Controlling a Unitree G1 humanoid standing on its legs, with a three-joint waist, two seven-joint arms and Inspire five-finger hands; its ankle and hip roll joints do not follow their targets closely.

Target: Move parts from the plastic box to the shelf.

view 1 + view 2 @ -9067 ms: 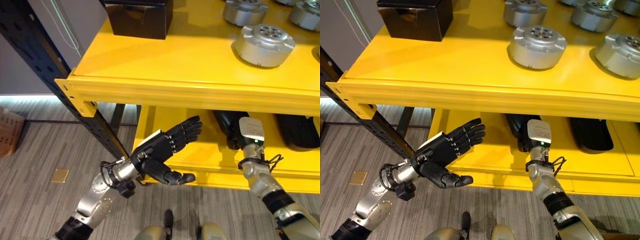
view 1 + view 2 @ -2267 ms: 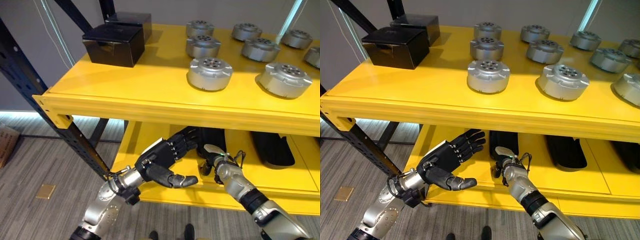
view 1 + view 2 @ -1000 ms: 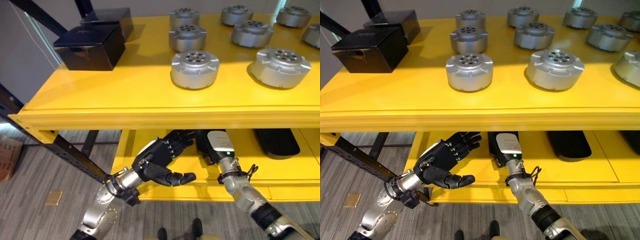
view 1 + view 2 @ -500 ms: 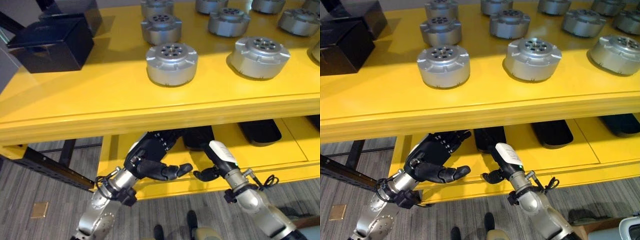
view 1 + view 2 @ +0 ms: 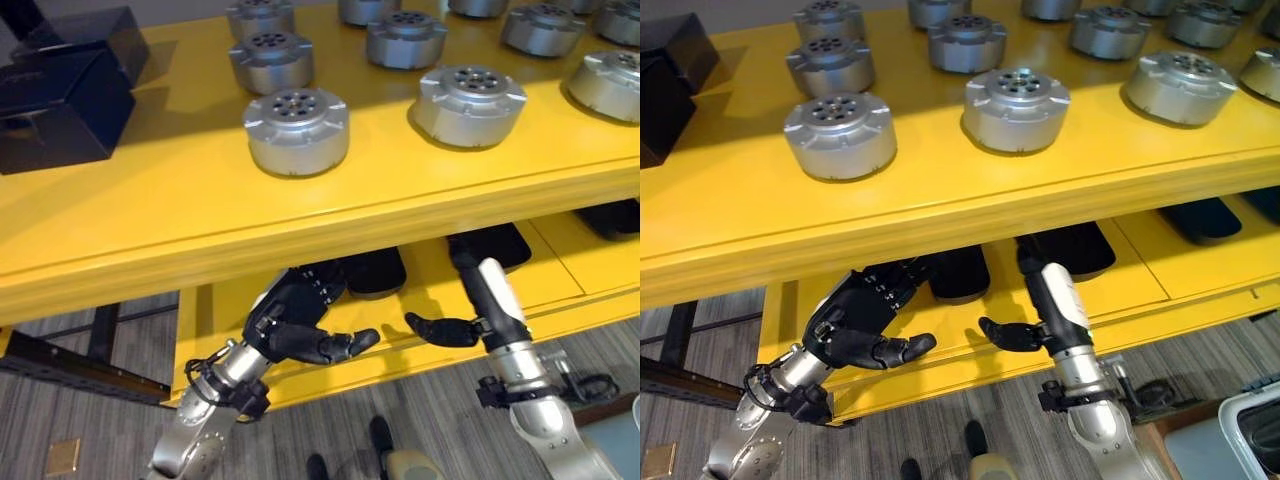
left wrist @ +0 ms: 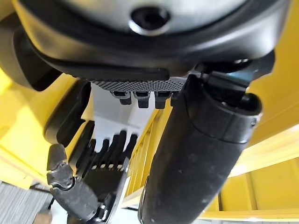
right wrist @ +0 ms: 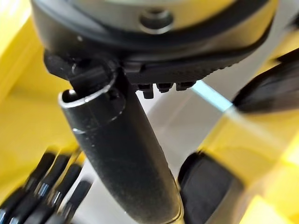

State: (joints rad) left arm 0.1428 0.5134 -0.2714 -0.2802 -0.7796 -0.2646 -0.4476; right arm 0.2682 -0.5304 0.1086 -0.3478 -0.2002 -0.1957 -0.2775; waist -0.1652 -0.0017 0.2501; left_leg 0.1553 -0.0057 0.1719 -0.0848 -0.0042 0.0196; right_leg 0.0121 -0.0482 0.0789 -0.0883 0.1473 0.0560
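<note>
Several round silver parts stand on the yellow top shelf, the nearest two being one part and another. My left hand hangs open in front of the lower shelf, with its fingertips under the top shelf's front edge and nothing in it. My right hand is beside it, nearly level and open. Its thumb points towards the left hand, and it is empty too. A pale plastic box corner shows on the floor at the lower right.
Black boxes sit at the left end of the top shelf. Flat black trays lie on the lower shelf behind my hands, another tray among them. The top shelf's front edge hangs just over both hands.
The camera has swung to the right along the shelf. My right hand has risen and turned. The left hand has kept its pose.
</note>
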